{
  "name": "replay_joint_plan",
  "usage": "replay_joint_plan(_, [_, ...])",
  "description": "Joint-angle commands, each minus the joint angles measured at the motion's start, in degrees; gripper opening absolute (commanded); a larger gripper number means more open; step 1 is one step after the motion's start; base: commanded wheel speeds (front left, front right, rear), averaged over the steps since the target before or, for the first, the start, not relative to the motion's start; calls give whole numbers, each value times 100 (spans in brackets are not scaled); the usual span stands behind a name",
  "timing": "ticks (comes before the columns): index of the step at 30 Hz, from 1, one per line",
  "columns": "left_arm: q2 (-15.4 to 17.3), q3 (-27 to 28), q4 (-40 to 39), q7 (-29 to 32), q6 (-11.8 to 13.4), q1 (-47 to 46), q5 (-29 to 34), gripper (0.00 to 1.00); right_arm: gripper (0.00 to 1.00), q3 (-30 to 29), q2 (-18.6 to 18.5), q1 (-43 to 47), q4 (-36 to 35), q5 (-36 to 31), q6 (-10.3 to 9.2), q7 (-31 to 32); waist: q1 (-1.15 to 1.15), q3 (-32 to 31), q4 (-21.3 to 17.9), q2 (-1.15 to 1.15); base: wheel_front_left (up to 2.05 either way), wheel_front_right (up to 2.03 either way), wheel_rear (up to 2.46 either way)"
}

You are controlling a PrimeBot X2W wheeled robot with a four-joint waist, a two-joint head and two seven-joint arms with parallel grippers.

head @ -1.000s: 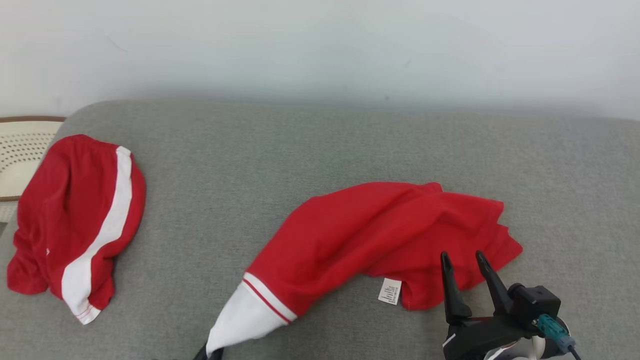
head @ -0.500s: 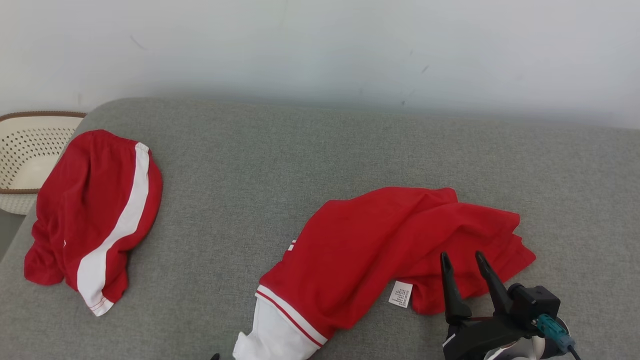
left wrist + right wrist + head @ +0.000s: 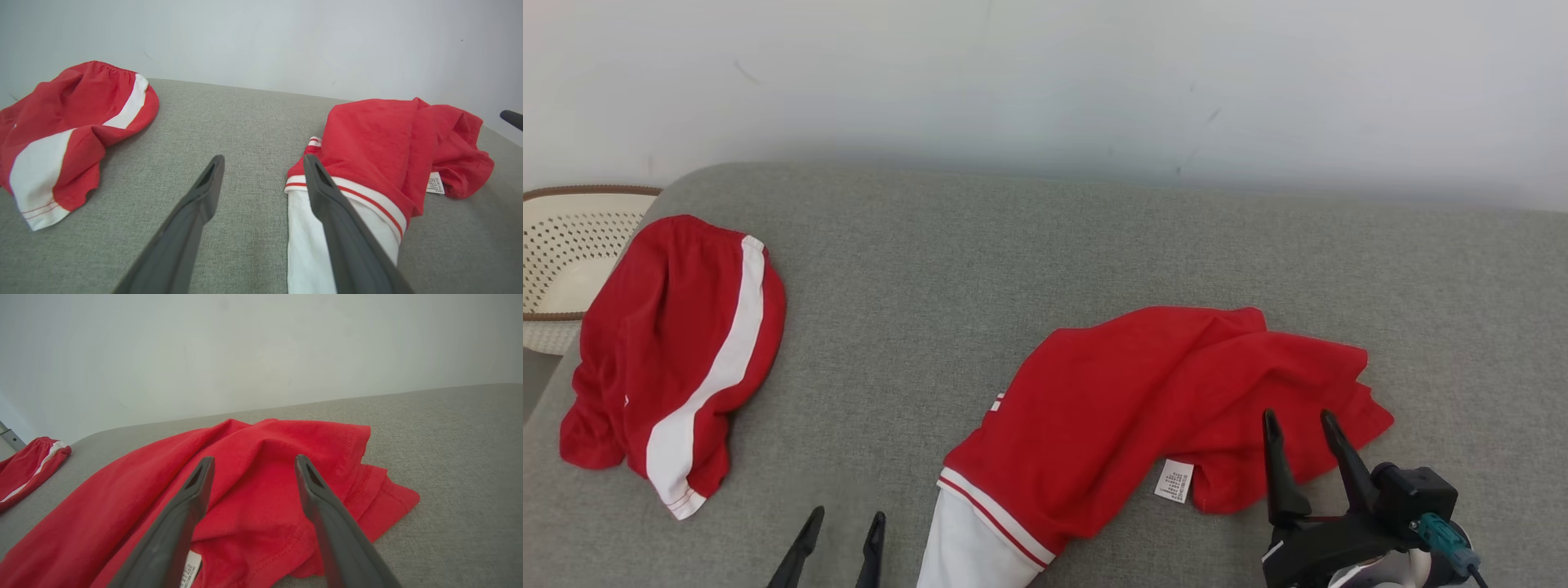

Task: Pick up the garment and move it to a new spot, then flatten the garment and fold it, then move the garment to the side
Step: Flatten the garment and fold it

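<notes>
Lower centre of frame, garment (image 3: pixel 1160 392) lies bunched, left tool (image 3: pixel 848 514) and right tool (image 3: pixel 1298 416) both spread, empty; a blind pinch risks grabbing stacked layers.

1. A wide bare strip of grey couch (image 3: pixel 907 327) runs between the red shorts (image 3: pixel 670 351) and the red garment (image 3: pixel 1168 400); a gripper could pass there.
2. Behind the garment the couch is bare up to the wall (image 3: pixel 1045 73); the wall blocks the far side.
3. A basket (image 3: pixel 556 261) stands past the left edge, just beside the shorts.
</notes>
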Motion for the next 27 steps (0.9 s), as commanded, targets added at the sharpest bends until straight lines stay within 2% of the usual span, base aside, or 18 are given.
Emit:
replay_joint_plan(1, [-40, 69, -83, -32, 39, 53, 66, 100, 100, -32, -13, -5, 4, -41, 4, -7, 0, -10, -48, 0, 0, 0, 0])
replay_joint_plan(10, [-200, 553, -473, -33, 287, -171, 209, 100, 100, -494, -11, 56, 46, -186, 4, 69, 0, 22, -226, 0, 0, 0, 0])
replay_joint_plan(19, [-266, 783, -504, -33, 266, -239, 328, 100, 100, -595, -39, -170, 120, -177, 4, 288, 0, 104, -296, 0, 0, 0, 0])
replay_joint_plan(27, [-317, 774, -407, -33, 182, -252, 331, 100, 100, -621, -410, -840, 813, 103, 4, 479, 0, 121, -128, 0, 0, 0, 0])
